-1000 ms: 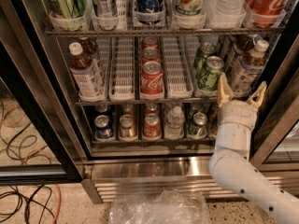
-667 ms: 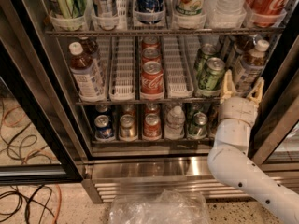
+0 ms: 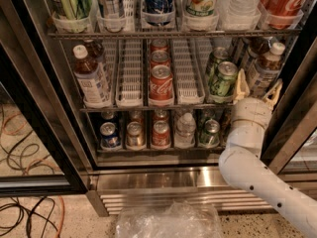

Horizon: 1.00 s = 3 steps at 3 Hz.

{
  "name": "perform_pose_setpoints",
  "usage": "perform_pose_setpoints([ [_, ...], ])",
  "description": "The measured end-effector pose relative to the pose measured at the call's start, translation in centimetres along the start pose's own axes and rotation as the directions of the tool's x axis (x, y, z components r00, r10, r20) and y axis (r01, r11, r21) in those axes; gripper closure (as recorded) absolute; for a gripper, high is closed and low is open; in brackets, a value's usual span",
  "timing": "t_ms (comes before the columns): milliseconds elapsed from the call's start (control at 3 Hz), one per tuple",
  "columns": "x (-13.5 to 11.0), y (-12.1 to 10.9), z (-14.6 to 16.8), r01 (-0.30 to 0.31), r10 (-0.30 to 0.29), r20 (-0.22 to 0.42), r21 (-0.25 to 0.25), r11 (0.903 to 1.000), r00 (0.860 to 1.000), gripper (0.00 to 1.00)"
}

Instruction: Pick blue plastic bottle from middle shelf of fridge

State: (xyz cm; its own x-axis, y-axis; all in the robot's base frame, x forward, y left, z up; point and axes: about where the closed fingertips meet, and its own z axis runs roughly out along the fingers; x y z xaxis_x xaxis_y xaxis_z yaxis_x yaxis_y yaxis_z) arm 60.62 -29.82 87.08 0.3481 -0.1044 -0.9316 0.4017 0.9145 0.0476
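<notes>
The hand [image 3: 259, 82] is raised at the right end of the middle shelf [image 3: 130, 73] of the fridge [image 3: 148, 180]. It points up and into the shelf. Its two pale fingers [image 3: 241, 86] are spread wide and hold nothing. The white arm [image 3: 257, 172] runs down from it and off to the lower right, crossing in front of the steel base.

The bottle [image 3: 262, 69] stands just behind the hand, in the rightmost lane of the shelf. It is upright, with a white cap, a dark drink and a pale label. It shows in the gap between the two fingers. I cannot tell whether either finger touches it. More bottles stand behind it in the same lane.

Just left of the hand stand two green cans [image 3: 223, 78], and the left finger overlaps the edge of the front one. Further left there is an empty white lane, then a row of red cola cans [image 3: 161, 83], then another empty lane. At the far left end of the shelf, well apart from the hand, is a second bottle [image 3: 90, 78] of the same kind.

Below the hand and to its left, the bottom shelf holds small cans [image 3: 133, 135] and a small water bottle [image 3: 185, 128]. Above the hand, the top shelf carries big bottles and cans in white cups. Far below the hand, a clear plastic bag [image 3: 168, 222] lies on the floor in front of the fridge. Cables [image 3: 20, 212] lie at the lower left.
</notes>
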Motion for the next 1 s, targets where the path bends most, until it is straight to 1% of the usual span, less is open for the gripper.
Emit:
perform_pose_setpoints([
  [333, -0.2, 1.3, 1.4, -0.001, 0.002, 0.022, -0.039, 0.9992, 1.000, 0.35],
  [667, 0.3, 1.3, 2.3, 0.011, -0.011, 0.015, -0.028, 0.9996, 1.000, 0.33],
  [1000, 1.2, 1.0, 3.1, 0.028, -0.028, 0.004, -0.005, 0.9996, 1.000, 0.34],
])
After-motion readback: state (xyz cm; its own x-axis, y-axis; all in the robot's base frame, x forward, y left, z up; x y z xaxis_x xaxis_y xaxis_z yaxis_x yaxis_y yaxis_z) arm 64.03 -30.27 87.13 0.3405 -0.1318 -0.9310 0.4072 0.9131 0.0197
